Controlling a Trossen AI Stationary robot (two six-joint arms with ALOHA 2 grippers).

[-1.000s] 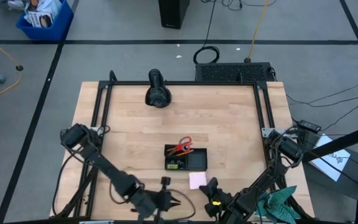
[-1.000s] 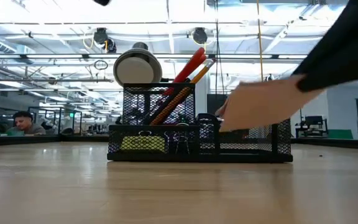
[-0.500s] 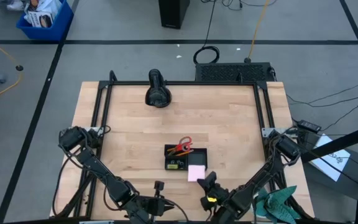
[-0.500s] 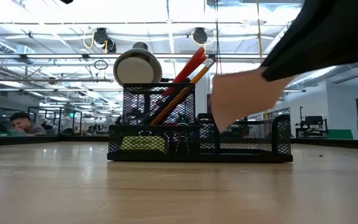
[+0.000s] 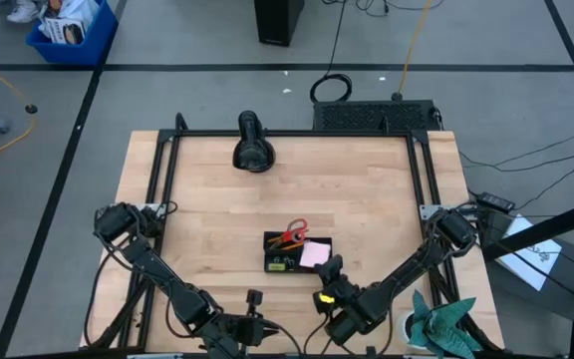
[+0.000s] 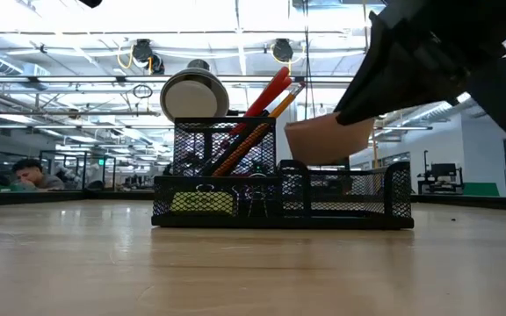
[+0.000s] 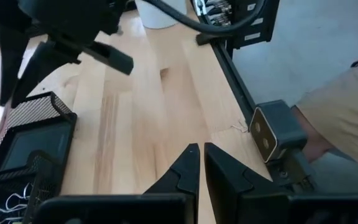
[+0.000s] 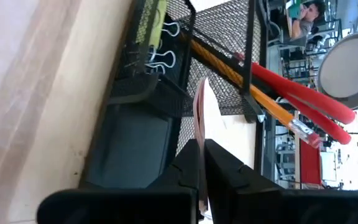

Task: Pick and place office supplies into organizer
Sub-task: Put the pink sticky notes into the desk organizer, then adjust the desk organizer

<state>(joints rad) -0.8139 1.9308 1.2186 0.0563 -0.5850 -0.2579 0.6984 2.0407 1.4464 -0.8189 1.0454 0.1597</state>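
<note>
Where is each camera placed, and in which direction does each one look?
High: overhead, facing down; both arms, black mesh organizer.
Low: table height, level across; right arm, pink sticky-note pad.
Left wrist: behind left gripper, facing wooden table.
Right wrist: behind right gripper, facing the organizer.
High and low share pad and organizer.

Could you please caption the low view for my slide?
Right end effector holds pink pad above the organizer.

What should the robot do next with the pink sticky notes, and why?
Probably lower it a little, then let go. The right gripper is shut on the pink sticky-note pad, holding it above the empty compartment of the organizer. It hangs over the rim, not yet down inside.
</note>
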